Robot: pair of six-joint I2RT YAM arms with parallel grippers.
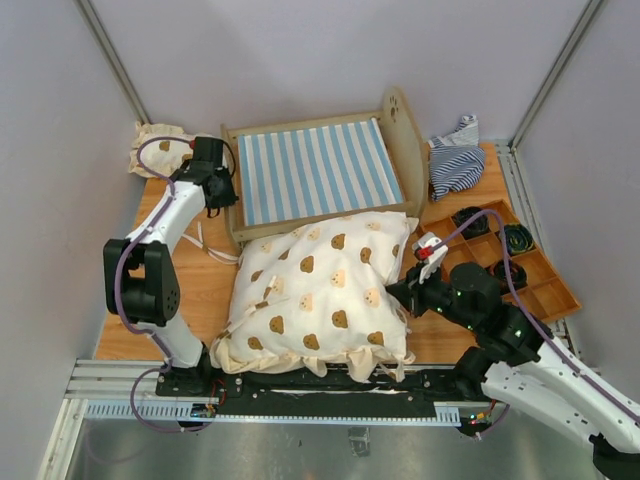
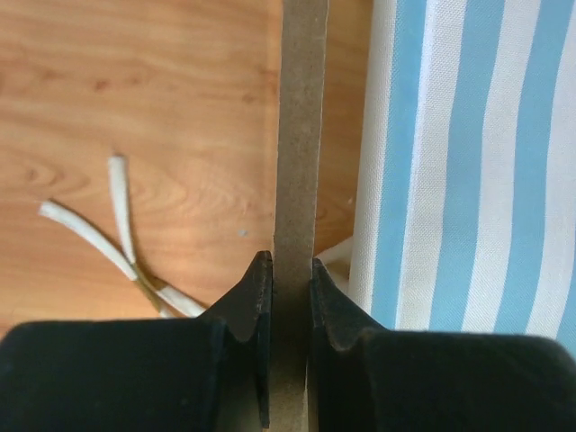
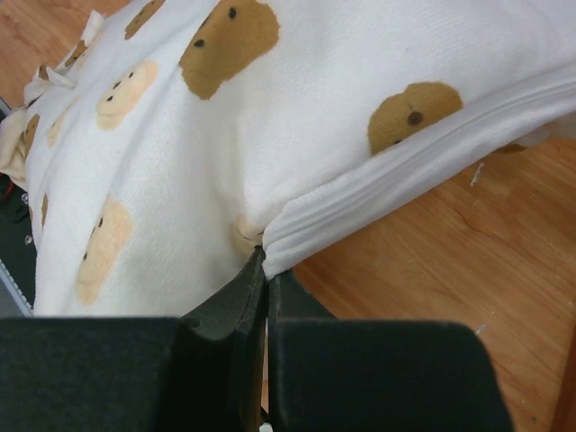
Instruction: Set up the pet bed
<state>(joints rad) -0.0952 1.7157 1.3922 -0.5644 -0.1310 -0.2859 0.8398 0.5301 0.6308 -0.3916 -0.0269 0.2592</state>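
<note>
The wooden bench (image 1: 205,285) fills the floor between grey walls. The pet bed (image 1: 310,170) sits at the far middle of it, with its back edge close to the wall. Its blue and white striped base faces up, and the rounded end board on the right stands up straight.

The big cushion (image 1: 320,290) with little bears lies in front of the bed. Its far edge rests over the bed's near edge, and its near edge reaches the front of the bench. Bare wood shows on the left, beside the cushion. On the right, only a thin strip is free before the tray (image 1: 548,292).

A striped cloth (image 1: 455,165) lies in the far right corner. A small cushion (image 1: 150,150) sits in the far left corner. Two white ties (image 2: 121,207) lie crossed on the wood beside the bed.

The left hand (image 2: 291,270) is nearly closed and pinches the thin wooden side of the bed at its left end, one finger on each face. The right hand (image 3: 266,265) is pressed tight and pinches the right edge of the big cushion at the seam.
</note>
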